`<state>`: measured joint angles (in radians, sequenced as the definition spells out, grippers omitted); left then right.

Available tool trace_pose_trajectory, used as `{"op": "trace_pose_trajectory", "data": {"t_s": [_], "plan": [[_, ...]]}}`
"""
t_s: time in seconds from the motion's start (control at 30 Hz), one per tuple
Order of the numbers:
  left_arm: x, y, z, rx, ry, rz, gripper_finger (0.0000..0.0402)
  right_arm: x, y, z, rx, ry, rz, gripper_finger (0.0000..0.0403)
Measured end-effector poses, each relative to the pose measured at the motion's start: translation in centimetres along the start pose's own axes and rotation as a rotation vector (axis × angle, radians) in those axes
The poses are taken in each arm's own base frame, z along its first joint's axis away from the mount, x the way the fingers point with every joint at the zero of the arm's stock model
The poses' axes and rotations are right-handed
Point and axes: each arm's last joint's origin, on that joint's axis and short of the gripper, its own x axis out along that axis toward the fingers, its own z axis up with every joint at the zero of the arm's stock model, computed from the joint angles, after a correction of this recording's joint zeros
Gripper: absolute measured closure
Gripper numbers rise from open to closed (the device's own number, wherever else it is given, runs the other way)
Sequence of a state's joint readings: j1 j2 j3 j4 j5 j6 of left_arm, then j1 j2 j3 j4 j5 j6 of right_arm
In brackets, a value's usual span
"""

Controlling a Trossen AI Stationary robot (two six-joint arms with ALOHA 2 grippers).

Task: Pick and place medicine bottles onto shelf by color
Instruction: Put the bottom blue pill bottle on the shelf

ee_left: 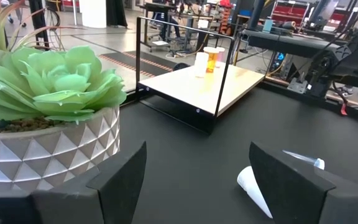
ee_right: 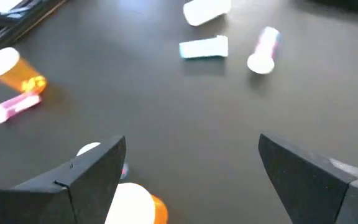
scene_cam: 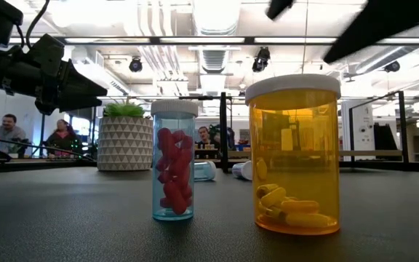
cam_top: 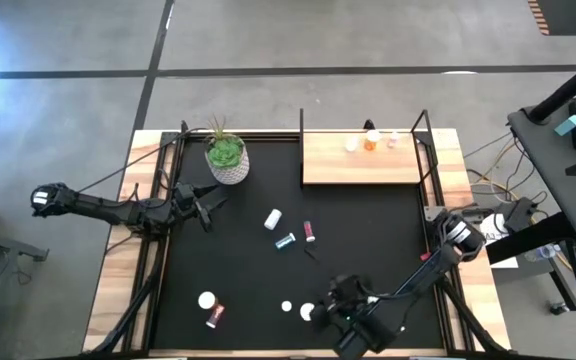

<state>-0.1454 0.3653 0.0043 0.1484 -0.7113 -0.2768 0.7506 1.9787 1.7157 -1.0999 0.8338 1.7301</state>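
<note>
Two bottles stand upright near the front edge: a teal one with red pills and an orange, white-capped one, which also shows in the high view. My right gripper is open just right of them, with the orange bottle's cap by one finger. A white bottle, a teal one and a pink one lie mid-mat. An orange bottle and a pink one sit front left. Three bottles stand on the shelf. My left gripper is open and empty by the plant pot.
A white pot with a green plant stands at the back left, close to my left gripper. The shelf's black posts rise at its ends. People sit in the room beyond the table.
</note>
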Motion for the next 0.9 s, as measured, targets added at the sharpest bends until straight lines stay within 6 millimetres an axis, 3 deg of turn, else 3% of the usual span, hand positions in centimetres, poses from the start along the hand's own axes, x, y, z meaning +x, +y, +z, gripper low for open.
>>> {"op": "trace_pose_trajectory", "data": {"t_s": [0.17, 0.37, 0.57, 0.73, 0.9], "plan": [[0.0, 0.0, 0.0, 0.0, -0.001, 0.0, 0.0132, -0.2, 1.7, 0.0, -0.183, 0.016, 0.05, 0.0044], [0.0, 0.0, 0.0, 0.0, 0.0, 0.0, 0.0132, -0.1, 3.1, 0.7, -0.5, 0.247, 0.149, 0.0044], [0.0, 0.0, 0.0, 0.0, 0.0, 0.001, 0.0132, 1.9, 4.0, 2.9, -0.605, 0.374, 0.248, 0.0044], [0.0, 0.0, 0.0, 0.0, 0.0, 0.0, 0.0132, 3.3, 4.4, 3.3, -0.748, 0.442, 0.389, 0.0044], [0.0, 0.0, 0.0, 0.0, 0.0, 0.0, 0.0132, 3.9, 4.9, 3.5, -0.816, 0.398, 0.464, 0.0044]]}}
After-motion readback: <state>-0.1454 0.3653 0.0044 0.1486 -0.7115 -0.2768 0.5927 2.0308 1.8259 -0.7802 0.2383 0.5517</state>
